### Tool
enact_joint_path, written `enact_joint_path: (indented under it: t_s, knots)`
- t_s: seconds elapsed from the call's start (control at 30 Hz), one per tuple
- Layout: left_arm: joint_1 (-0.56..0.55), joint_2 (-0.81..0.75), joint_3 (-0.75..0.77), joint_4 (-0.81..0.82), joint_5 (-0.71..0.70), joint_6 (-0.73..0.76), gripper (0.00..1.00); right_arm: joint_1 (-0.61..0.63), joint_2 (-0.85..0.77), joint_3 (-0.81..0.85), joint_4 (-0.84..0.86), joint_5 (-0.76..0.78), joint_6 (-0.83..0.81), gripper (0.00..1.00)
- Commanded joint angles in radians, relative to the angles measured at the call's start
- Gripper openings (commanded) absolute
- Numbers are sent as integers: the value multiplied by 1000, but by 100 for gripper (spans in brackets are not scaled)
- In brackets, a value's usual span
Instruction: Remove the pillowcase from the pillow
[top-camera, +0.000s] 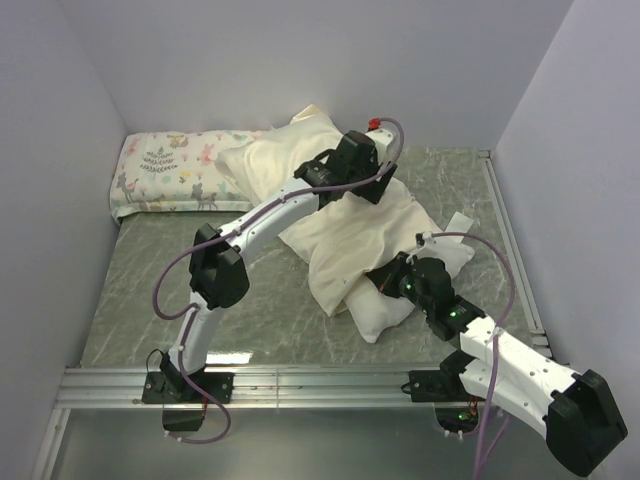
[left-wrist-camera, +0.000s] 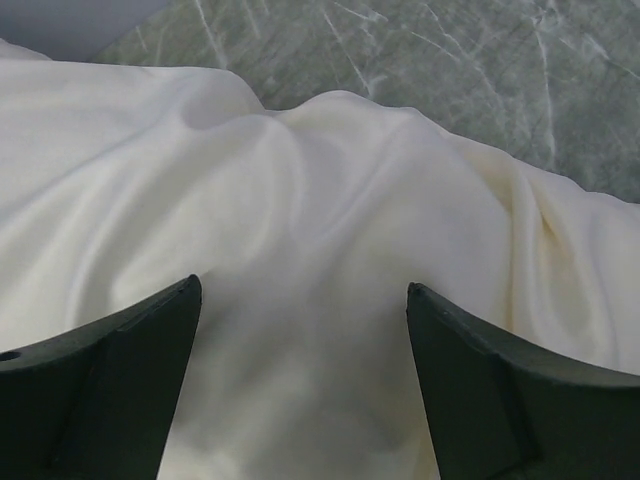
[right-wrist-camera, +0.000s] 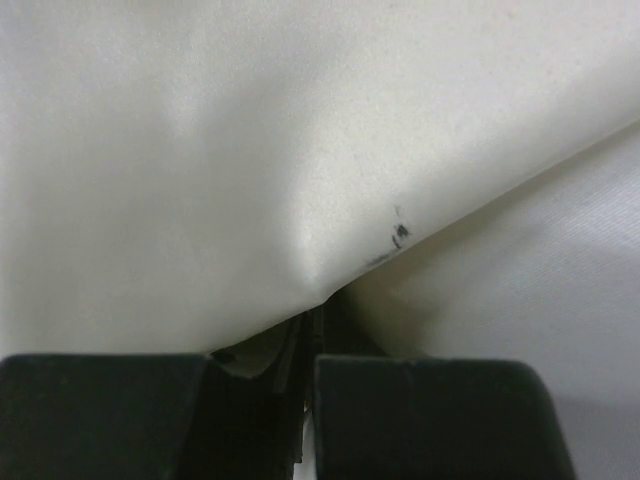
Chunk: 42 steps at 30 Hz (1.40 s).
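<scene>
From above, the pillowcase (top-camera: 340, 235) lies slanted at the centre of the table (top-camera: 150, 290), and the pillow (top-camera: 445, 258) shows at its 10 o'clock. The left arm (top-camera: 270, 215) stretches to its 12 o'clock end; the right arm (top-camera: 500, 350) bends low at 5 o'clock.

Left wrist: the left gripper (left-wrist-camera: 300, 340) stands wide apart over the cloth.

Right wrist: the right gripper (right-wrist-camera: 305, 400) pinches a pillowcase fold, jaws almost together.

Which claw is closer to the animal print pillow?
Left. The left claw is open over the pillowcase, right of the printed pillow; the right claw is at the pillowcase's near end, farther off.
</scene>
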Motion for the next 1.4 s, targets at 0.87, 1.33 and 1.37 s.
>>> enact_joint_path:
  t_s: [0.87,1.33,1.37]
  knots:
    - [-11,-392,145,172,-520,177,0,-297,-163,218,-353,-53,-148,0]
    - [333,-609,-150,-119,-561,-205,0,-703,-165,364,-482,-169,-274,0]
    - [392,-633,-195,-141,-516,-256,0,-726,-160,359,-482,-180,-282,0]
